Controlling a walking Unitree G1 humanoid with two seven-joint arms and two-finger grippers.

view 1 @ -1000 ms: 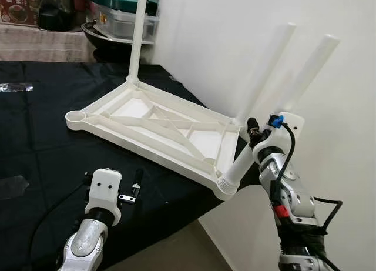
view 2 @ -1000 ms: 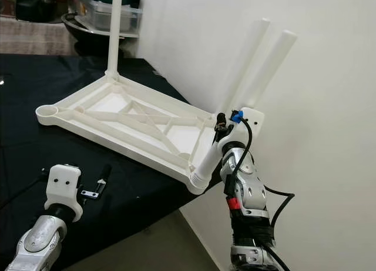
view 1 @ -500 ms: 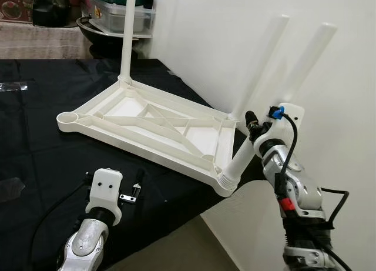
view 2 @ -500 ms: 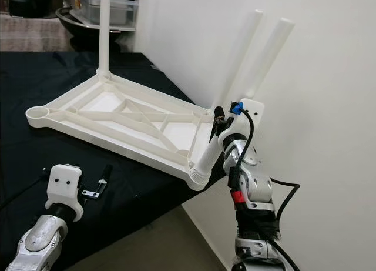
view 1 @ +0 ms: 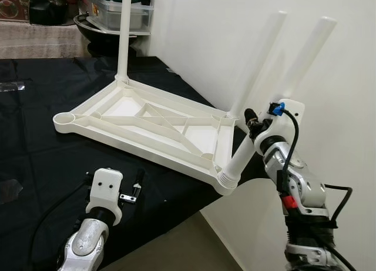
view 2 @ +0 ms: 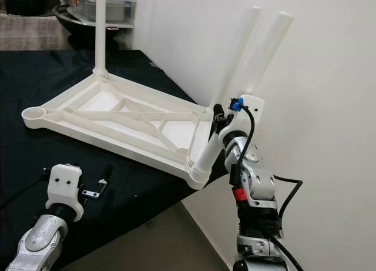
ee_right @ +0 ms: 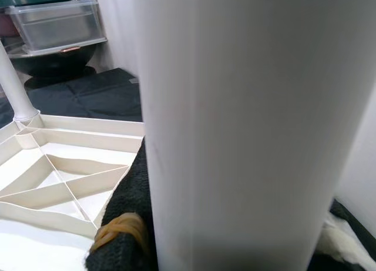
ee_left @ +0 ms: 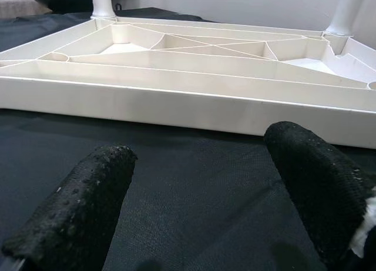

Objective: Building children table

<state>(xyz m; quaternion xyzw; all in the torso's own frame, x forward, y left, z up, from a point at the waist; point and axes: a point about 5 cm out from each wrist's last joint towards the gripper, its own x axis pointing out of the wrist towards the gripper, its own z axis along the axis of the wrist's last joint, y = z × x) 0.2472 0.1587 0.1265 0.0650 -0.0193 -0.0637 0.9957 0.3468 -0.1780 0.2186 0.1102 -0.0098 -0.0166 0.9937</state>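
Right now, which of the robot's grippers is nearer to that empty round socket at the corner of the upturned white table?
The left gripper, hovering open over the black cloth short of the socket. The right gripper grips a leg at the opposite end.

White wall (view 1: 205, 42), black-draped surface (view 1: 35, 147) — clear storage bin (view 1: 117, 12) behind, tan floor (view 1: 176, 247)

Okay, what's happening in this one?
The robot is putting together a white plastic children's table, which lies upside down on a black cloth. The right gripper is closed around a tilted leg at the near right corner socket. Two legs already stand in far corners. The left gripper hovers open over the cloth.
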